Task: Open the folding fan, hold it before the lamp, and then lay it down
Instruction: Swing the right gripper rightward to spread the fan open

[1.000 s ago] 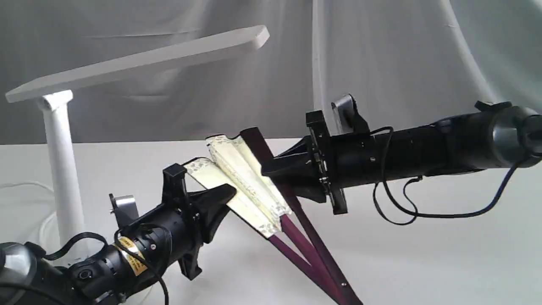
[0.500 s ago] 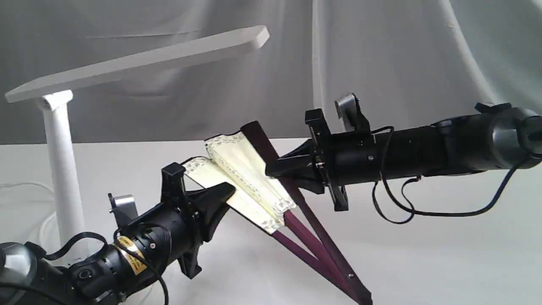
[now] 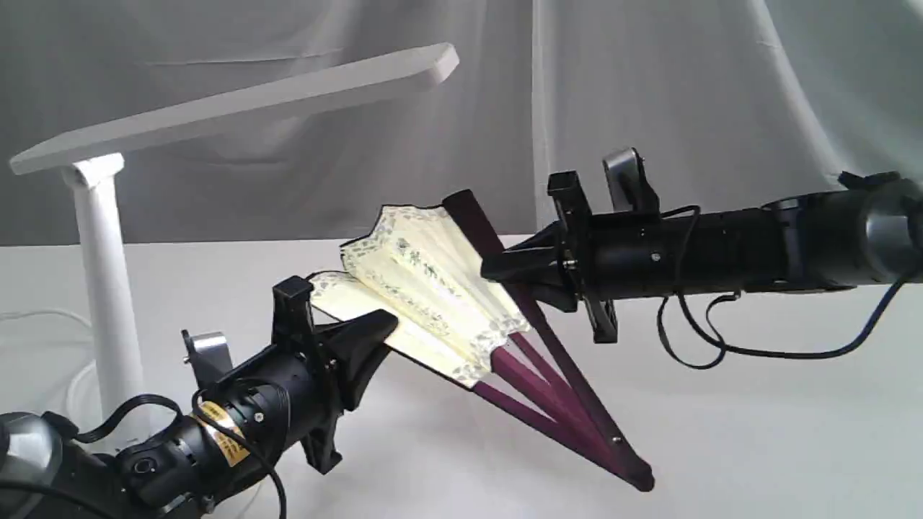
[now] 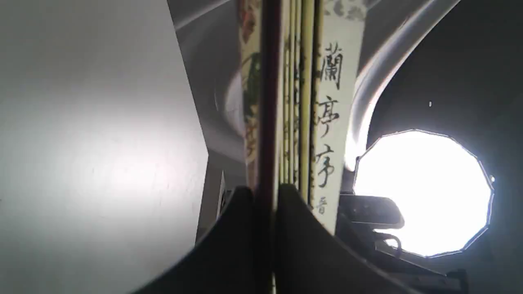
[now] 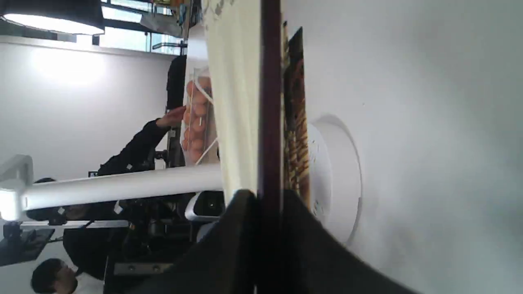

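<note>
The folding fan (image 3: 433, 295) hangs partly spread in mid-air between both arms, cream pleats with a floral border, maroon ribs meeting at a pivot (image 3: 638, 479) low right. My left gripper (image 3: 386, 328) is shut on its lower guard, seen edge-on as a dark strip (image 4: 267, 102) beside black script. My right gripper (image 3: 497, 270) is shut on the upper maroon guard (image 5: 270, 94). The white lamp (image 3: 101, 281) stands at the far left, its flat bar head (image 3: 238, 104) reaching over the fan; its round base (image 5: 333, 179) and stem (image 5: 122, 185) show in the right wrist view.
A white table (image 3: 757, 432) lies under both arms, with grey drapes (image 3: 649, 86) behind. A white cable (image 3: 29, 317) curls by the lamp's foot. A bright studio light (image 4: 423, 192) shines in the left wrist view; a person (image 5: 135, 151) appears beyond the setup.
My right gripper has pulled the upper guard rightward and up, spreading the pleats wider. The pivot end swung right and lifted. My left gripper has stayed nearly still.
</note>
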